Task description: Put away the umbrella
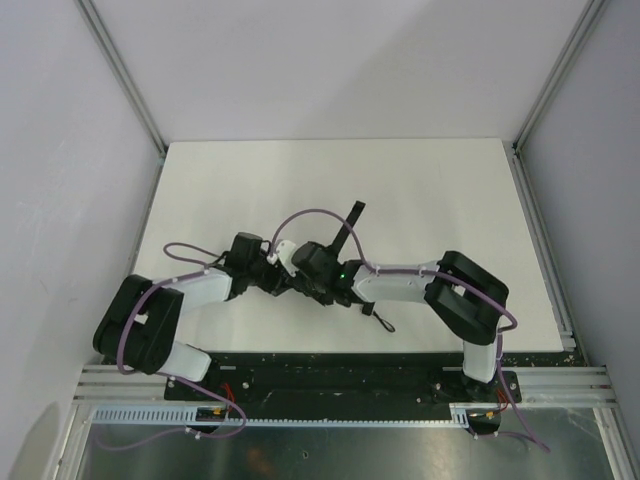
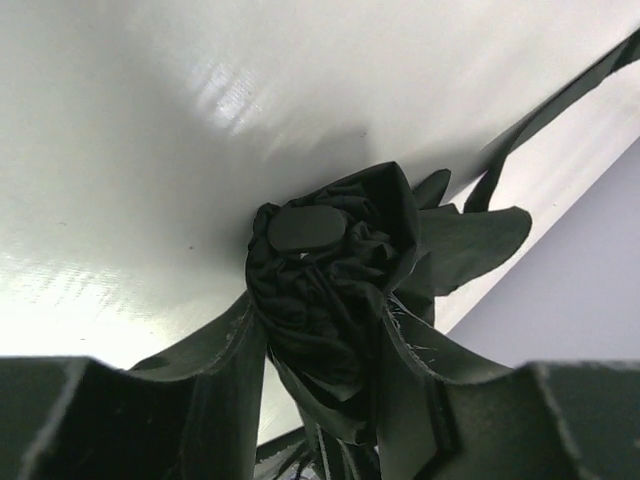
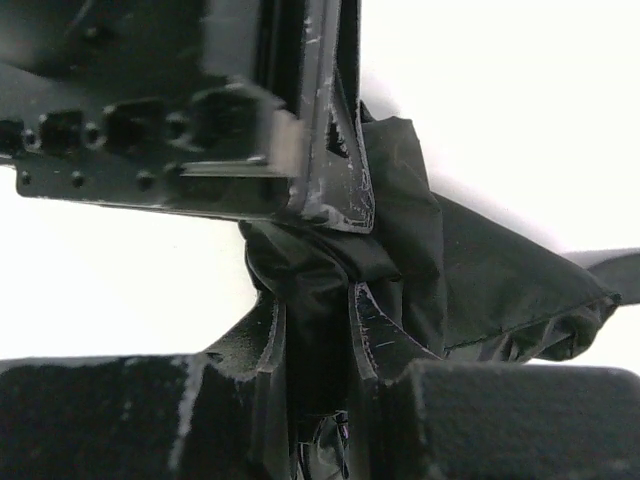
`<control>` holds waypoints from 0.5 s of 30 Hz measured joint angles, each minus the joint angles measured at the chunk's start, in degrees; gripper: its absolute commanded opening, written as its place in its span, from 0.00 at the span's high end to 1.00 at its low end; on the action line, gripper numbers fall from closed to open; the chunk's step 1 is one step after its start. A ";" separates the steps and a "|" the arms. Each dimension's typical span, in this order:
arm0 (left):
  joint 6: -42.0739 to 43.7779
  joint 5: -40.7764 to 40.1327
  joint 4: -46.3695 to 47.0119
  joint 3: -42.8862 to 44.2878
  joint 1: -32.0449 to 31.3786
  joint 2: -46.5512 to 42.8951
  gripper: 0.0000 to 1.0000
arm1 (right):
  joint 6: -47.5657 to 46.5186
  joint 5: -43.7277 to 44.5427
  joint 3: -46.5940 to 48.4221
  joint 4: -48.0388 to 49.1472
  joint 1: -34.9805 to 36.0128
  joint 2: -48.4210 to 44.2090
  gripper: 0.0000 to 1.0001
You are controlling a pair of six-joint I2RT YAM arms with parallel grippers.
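Note:
The black umbrella (image 1: 352,224) is folded and held between both grippers at the table's near middle. Mostly its strap shows, sticking up toward the far side. Its wrist loop (image 1: 381,320) trails on the table near the right arm. My left gripper (image 1: 270,268) is partly open around the bunched canopy near the round end cap (image 2: 305,228); the fabric (image 2: 320,300) fills the space between its fingers (image 2: 230,350). My right gripper (image 1: 308,266) is shut on the canopy fabric (image 3: 480,285), right beside the left gripper's black body (image 3: 180,120). The umbrella's body is largely hidden under the grippers.
The white table (image 1: 400,190) is boxed in by pale walls with metal rails (image 1: 125,75) on both sides. A black base rail (image 1: 330,385) runs along the near edge. Purple cables (image 1: 320,215) loop over both arms.

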 measured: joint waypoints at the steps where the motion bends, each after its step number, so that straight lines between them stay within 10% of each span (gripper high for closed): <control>1: 0.33 -0.24 -0.44 0.00 0.31 -0.39 0.32 | 0.44 -2.71 0.20 0.42 -1.03 0.31 1.00; 5: 3.41 0.02 -3.10 0.11 1.99 -3.37 0.03 | 2.14 -13.09 0.46 2.21 -4.83 1.29 1.00; 15: 8.09 -0.26 -7.50 -0.26 8.07 -16.74 0.01 | 7.02 -32.33 0.83 7.34 -11.56 4.28 1.00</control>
